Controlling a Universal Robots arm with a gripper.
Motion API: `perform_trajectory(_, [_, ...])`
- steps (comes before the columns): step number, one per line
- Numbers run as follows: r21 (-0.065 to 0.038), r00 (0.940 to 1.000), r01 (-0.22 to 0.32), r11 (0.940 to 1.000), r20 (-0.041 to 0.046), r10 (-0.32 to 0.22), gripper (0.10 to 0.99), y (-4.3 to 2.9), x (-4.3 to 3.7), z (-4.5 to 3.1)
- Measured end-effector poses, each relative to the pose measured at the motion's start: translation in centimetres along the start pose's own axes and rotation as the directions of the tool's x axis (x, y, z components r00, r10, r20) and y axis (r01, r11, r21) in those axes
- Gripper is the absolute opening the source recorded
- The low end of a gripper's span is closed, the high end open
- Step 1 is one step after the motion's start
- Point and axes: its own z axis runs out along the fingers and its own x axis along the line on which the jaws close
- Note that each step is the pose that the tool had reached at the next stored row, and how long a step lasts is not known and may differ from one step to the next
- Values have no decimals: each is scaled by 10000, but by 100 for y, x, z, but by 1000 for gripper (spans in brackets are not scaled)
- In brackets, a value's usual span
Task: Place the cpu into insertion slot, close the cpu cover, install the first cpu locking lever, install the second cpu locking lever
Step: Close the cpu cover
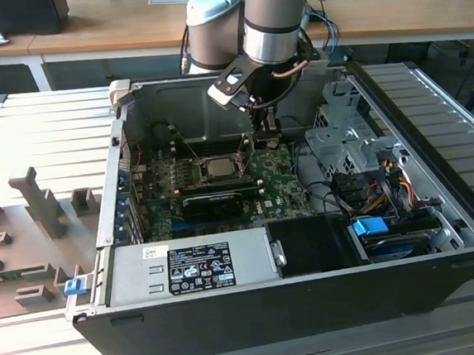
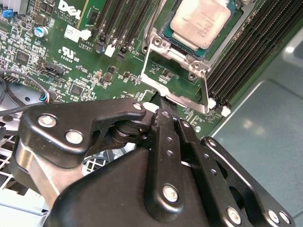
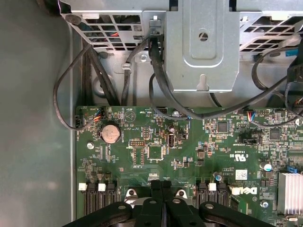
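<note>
I judge step one complete: the cpu [image 2: 201, 21] lies seated in the slot [image 2: 177, 43], the cover [image 2: 176, 98] stands swung open just beside the slot, the gripper [image 2: 160, 111] jaws are closed together at its free edge, and cover closing and both levers are not yet done.

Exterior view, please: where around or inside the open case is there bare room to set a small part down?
Bare slats of the table lie on the exterior view's left of the case, beyond the grey fixtures, and along its right. Inside, bare floor lies between the motherboard and the metal drive cage. The motherboard, cables and gripper crowd the rest.
</note>
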Motion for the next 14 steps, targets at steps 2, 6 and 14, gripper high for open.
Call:
perform_trajectory(2, [0, 10000, 1, 10000, 0, -1, 106, -6, 0, 0])
perform_trajectory(6, [0, 10000, 1, 10000, 1, -1, 106, -24, 0, 0])
perform_trajectory(14, [0, 10000, -1, 10000, 1, 1, 106, -55, 0, 1])
